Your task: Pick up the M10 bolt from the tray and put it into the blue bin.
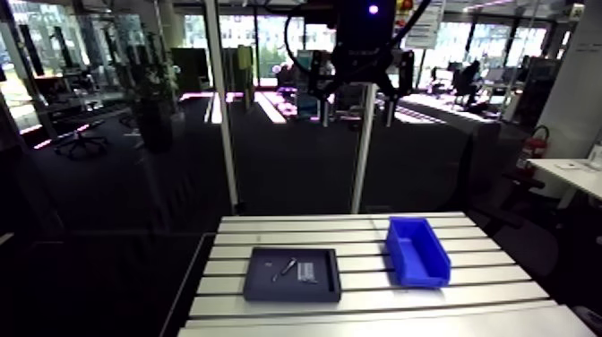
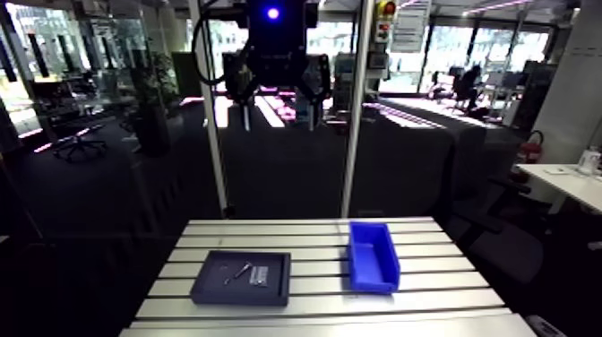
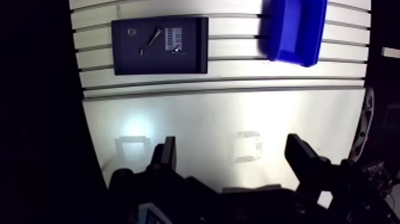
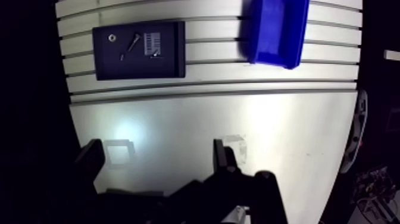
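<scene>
A silvery bolt [image 3: 154, 38] lies at an angle inside the dark square tray [image 3: 190, 59], which rests on the slotted table. The blue bin [image 3: 294, 27] stands beside the tray with a stretch of table between them, and it looks empty. In the arm view the bolt [image 1: 285, 268] is a thin silvery rod in the tray [image 1: 264, 285], left of the bin [image 1: 416, 253]. My gripper [image 3: 233, 154] hangs high above the table's smooth front plate, well short of the tray. It is open, with nothing between its fingers [image 3: 168, 152].
The tray also holds a ribbed silver piece [image 3: 173, 39], a small ring-shaped part [image 4: 112, 37] and a short thin screw [image 4: 122, 56]. The table's slotted part [image 1: 358, 235] lies beyond the smooth plate [image 3: 226, 113]. Two upright posts [image 1: 363, 152] rise behind the table.
</scene>
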You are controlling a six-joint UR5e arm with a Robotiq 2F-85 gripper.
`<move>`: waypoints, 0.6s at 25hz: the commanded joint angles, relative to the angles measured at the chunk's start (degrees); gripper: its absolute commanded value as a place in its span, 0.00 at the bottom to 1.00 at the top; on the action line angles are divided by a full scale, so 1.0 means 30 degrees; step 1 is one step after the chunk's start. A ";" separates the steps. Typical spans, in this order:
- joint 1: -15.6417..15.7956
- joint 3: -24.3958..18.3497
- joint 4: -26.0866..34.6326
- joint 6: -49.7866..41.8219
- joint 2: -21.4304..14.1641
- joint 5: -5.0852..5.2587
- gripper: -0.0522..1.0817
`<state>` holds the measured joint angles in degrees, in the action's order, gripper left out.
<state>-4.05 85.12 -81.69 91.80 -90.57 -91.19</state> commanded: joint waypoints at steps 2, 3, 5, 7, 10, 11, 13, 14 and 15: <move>0.1495 -0.0293 -0.0439 -0.1993 0.0497 0.0059 0.05; 0.1495 -0.0293 -0.0439 -0.1993 0.0497 0.0088 0.05; 0.1495 -0.0263 -0.0439 -0.1993 0.0468 0.0059 0.05; 0.1524 -0.0293 -0.0439 -0.1993 0.0526 0.0059 0.05; 0.1495 -0.0351 -0.0439 -0.1993 0.0526 0.0088 0.05; 0.1495 -0.0351 -0.0439 -0.1993 0.0526 0.0088 0.05; 0.1495 -0.0322 -0.0439 -0.1993 0.0526 0.0118 0.05; 0.1495 -0.0293 -0.0468 -0.1993 0.0526 0.0118 0.05; 0.1495 -0.0293 -0.0468 -0.2022 0.0526 0.0118 0.05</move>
<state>0.42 84.15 -83.02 85.86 -89.02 -90.92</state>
